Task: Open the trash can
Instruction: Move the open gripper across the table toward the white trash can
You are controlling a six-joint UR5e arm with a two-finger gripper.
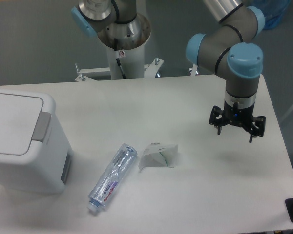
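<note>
Hand: our hand (pixel 236 129) hangs above the right side of the tabletop (pixel 195 195), pointing down, its two fingers spread apart and holding nothing.
Arm: our grey arm with blue joint caps (pixel 237 63) rises from the hand toward the upper right.
Nearest things: a crumpled white wrapper (pixel 158 155) lies left of the hand, well apart; just beside it, further left, a clear plastic bottle (pixel 112 177) lies on its side.
Trash can: the trash can (pixel 24 141) stands at the far left edge, across the tabletop from our hand, its flat white lid (pixel 12 122) closed.
Push tab: a grey rectangular tab (pixel 41 127) sits at the lid's right edge, facing us.
Handling: we judge the can to be stiff, smooth, light plastic that could slide if shoved sideways.
Where to act: we would press down on the grey tab, not grip the slippery walls.
</note>
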